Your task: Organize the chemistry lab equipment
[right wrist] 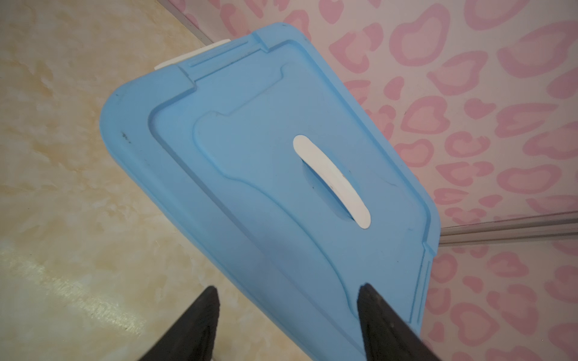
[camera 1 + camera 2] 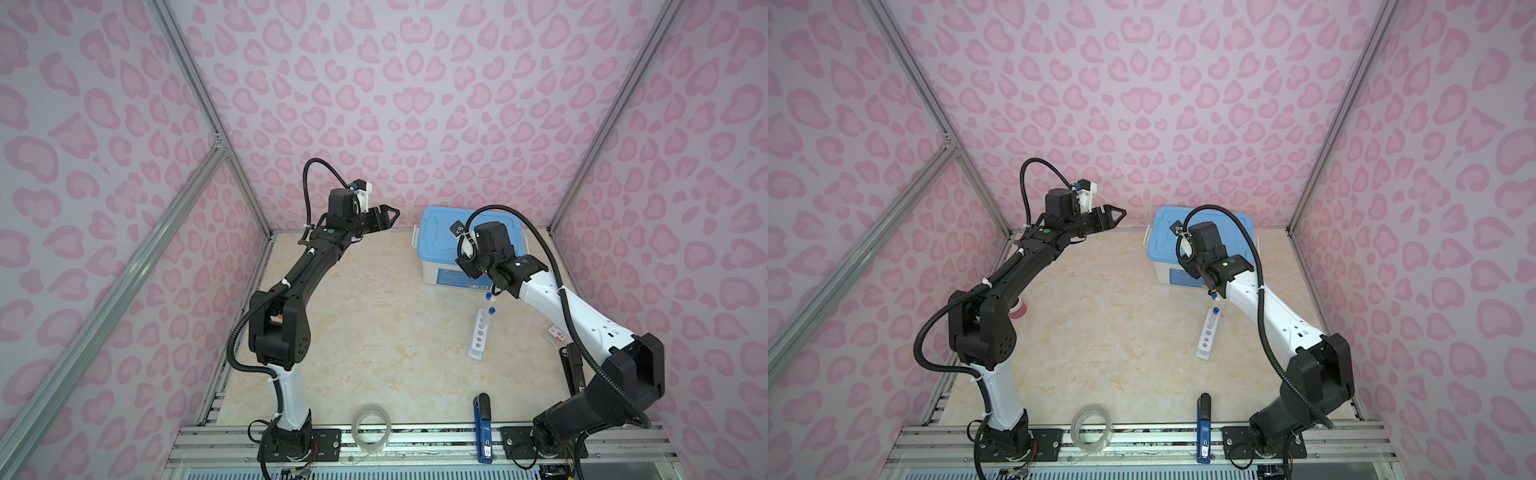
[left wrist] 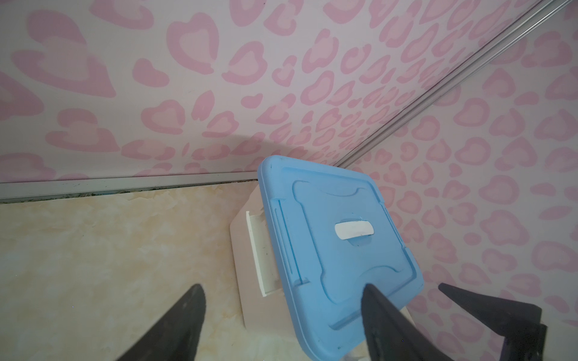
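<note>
Hovering above the far edge of the marble-patterned tabletop (image 2: 374, 316), my left gripper (image 2: 390, 216) has its fingers (image 3: 184, 318) spread wide with nothing between them, as both top views show. The blue-lidded storage box (image 2: 440, 237) sits ahead of those fingertips and off to one side, untouched by them, its lid closed.

My right gripper (image 1: 287, 287) hangs over the near edge of the same box, its fingers (image 1: 384, 322) parted and empty. The lid's white handle (image 1: 331, 181) lies just beyond the tips. From the wrist view I cannot tell whether either finger touches the lid.

Behind the right fingers, back toward that arm's base, the white five-hole rack (image 2: 479, 338) stands on the table, well apart from the left fingers. One blue-capped test tube (image 2: 489, 318) stands in the rack hole nearest the right fingers. Two more small caps (image 2: 490, 297) show between rack and box, just below the right wrist, too small for me to say what they belong to.

Far behind both sets of fingers, at the table's near edge between the two arm bases, lie the clear tape roll (image 2: 371, 428) and the dark blue stapler (image 2: 483, 432).
</note>
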